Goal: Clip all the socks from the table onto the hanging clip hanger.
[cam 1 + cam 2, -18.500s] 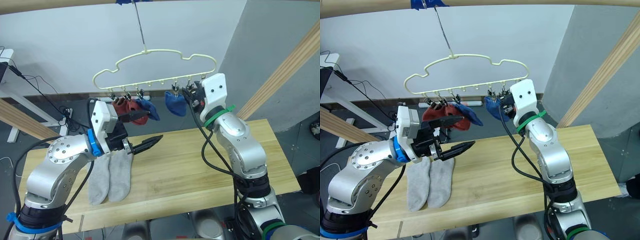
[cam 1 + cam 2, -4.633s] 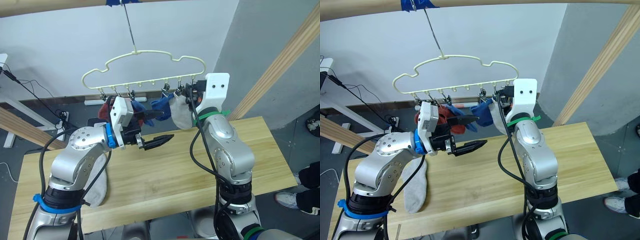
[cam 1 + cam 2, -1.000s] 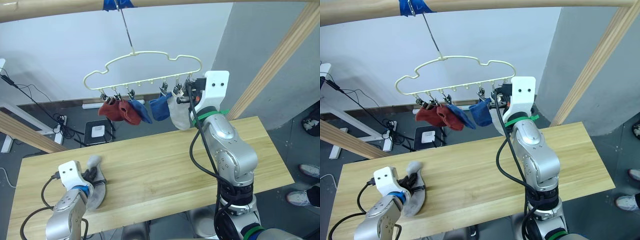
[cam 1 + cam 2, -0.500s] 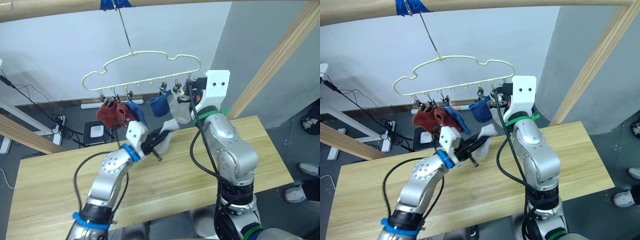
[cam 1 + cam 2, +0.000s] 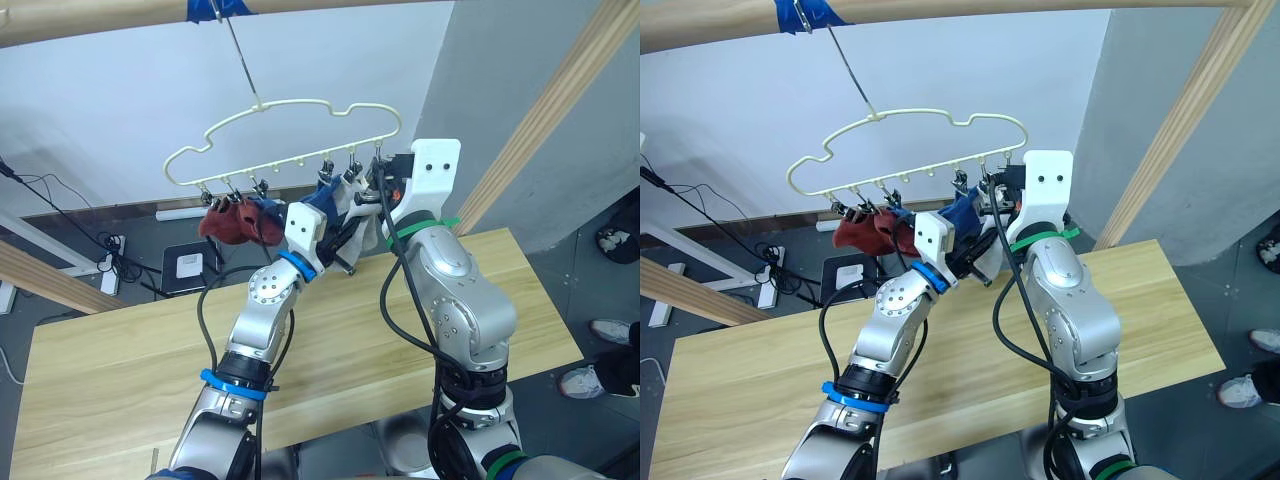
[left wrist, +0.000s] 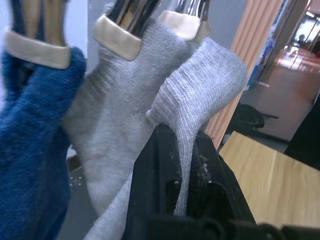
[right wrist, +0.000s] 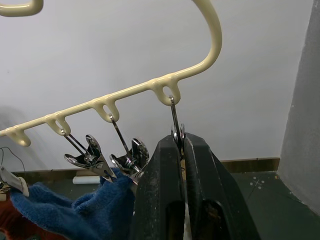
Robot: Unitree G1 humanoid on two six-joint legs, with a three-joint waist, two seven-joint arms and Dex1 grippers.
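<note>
1. The two head eyes are looking forward and down from above the arms, taking in the table [image 5: 120,380] and the clip hanger [image 5: 290,135] at middle range; they are sharing the same scene, slightly offset sideways.
2. The left wrist camera is looking along the left claw [image 6: 182,165] from very near, facing the grey socks [image 6: 200,85] under the clips.
3. The right wrist camera is facing forward along the right claw [image 7: 180,150], close under the hanger's end clip [image 7: 176,131], a part both head eyes are also covering.
</note>
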